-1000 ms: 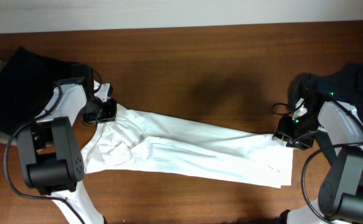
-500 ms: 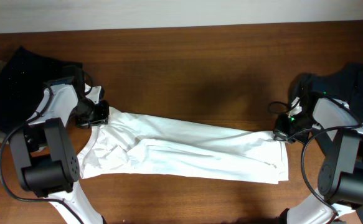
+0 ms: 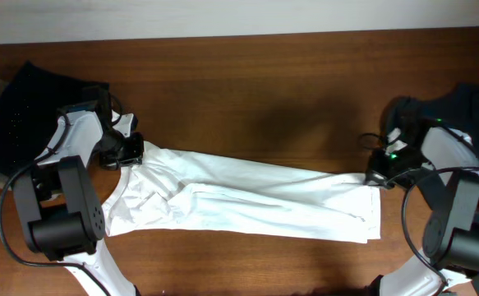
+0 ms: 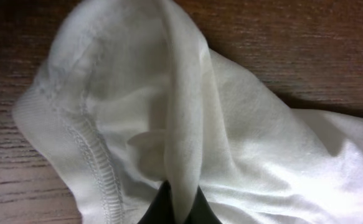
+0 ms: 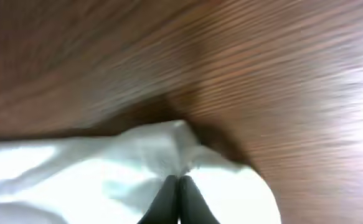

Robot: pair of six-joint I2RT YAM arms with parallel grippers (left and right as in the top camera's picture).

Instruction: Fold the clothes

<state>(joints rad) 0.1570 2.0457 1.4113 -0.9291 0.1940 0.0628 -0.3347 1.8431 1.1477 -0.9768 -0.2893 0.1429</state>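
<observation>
Since 1 second ago, the white garment (image 3: 247, 201) has barely changed, still lying across the lower middle of the overhead frame. The left gripper (image 3: 134, 153) pinches its left end, and the right gripper (image 3: 375, 178) pinches its right corner.

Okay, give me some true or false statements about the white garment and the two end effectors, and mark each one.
1. The white garment lies stretched out long between the two end effectors. True.
2. The left end effector is open and clear of the cloth. False: it is shut on a fold of the garment.
3. The right end effector pinches the garment's other end. True.
4. The garment is folded into a neat square. False: it lies long and wrinkled.
5. Dark clothing lies off to the left of the garment. True.
</observation>
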